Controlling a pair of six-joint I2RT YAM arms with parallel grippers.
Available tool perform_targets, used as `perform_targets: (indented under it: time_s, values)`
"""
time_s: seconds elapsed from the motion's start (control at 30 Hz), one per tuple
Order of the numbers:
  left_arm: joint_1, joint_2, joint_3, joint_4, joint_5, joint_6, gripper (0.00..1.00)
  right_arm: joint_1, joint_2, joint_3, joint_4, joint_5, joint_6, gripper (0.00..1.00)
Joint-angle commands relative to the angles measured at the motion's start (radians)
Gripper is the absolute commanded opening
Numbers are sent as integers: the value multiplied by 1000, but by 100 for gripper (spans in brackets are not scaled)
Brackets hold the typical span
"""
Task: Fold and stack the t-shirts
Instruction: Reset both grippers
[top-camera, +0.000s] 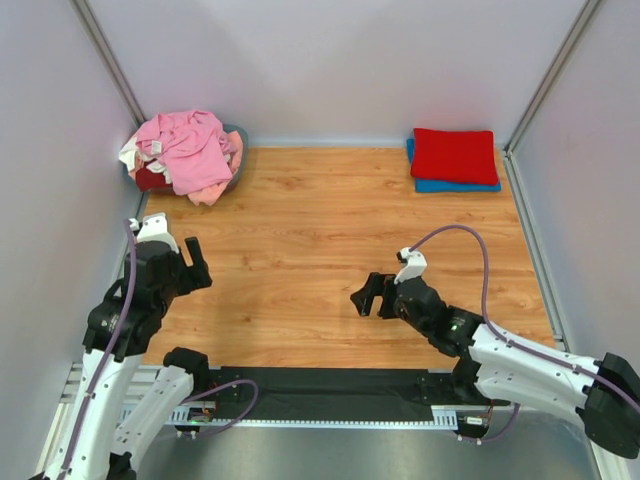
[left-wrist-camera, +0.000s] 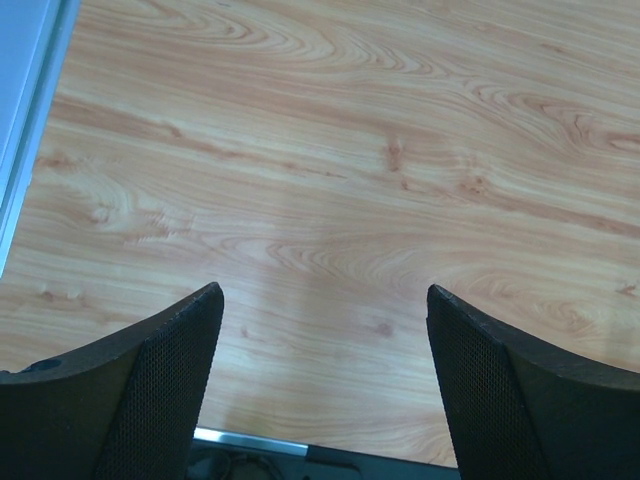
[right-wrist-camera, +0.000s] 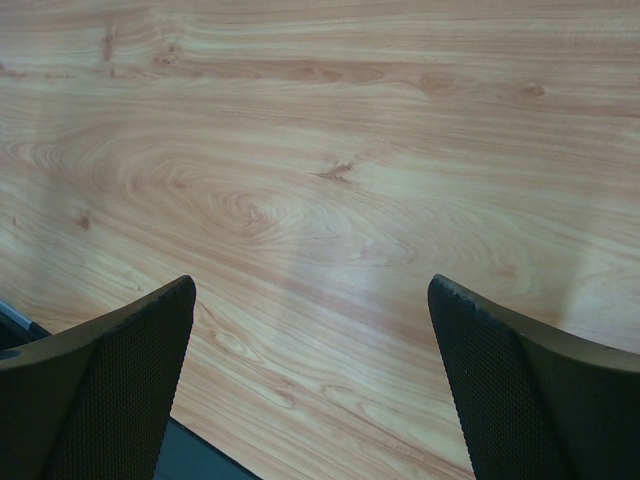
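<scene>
**A:** What is shown from above?

**B:** The left gripper is seen over the near left part of the wooden table. The right gripper is held low over the near middle. Both are spread wide. A folded red shirt is laid well ahead of the right gripper, to its right, in the far corner. It is stacked on a blue shirt, of which only a strip along the near and left edges is exposed.

**A:** And the unfolded ones?

**B:** A heap is found well ahead of the left gripper, in the far left corner. It is topped by a crumpled pink shirt. Scraps of cream and dark red cloth are glimpsed at its left side, but how many pieces are piled there cannot be told. The basket is almost wholly covered.

**A:** The left wrist view?

**B:** Two black fingers are seen spread wide, with nothing but bare wood between them. Their bases are cut off by the frame. A pale wall strip is caught to the left.

**A:** The right wrist view?

**B:** The same is found here: the fingers are parted wide and nothing is held. No shirt is caught in either wrist view.
</scene>
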Motion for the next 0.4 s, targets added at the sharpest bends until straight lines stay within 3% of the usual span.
perform_targets:
  time_s: [0.0,0.17,0.3,0.37]
  values:
    - [21,-2,5,25,3,26,89,5,-14,-12,71,24,-17,100]
    - [31,-5,3,30,17,31,89,4,6,-4,71,26,-14,100]
    - [32,-38,-26,83,111,64,84,5,35,13,71,29,-14,100]
    - [34,-45,-18,65,72,49,82,4,48,22,65,29,-14,100]
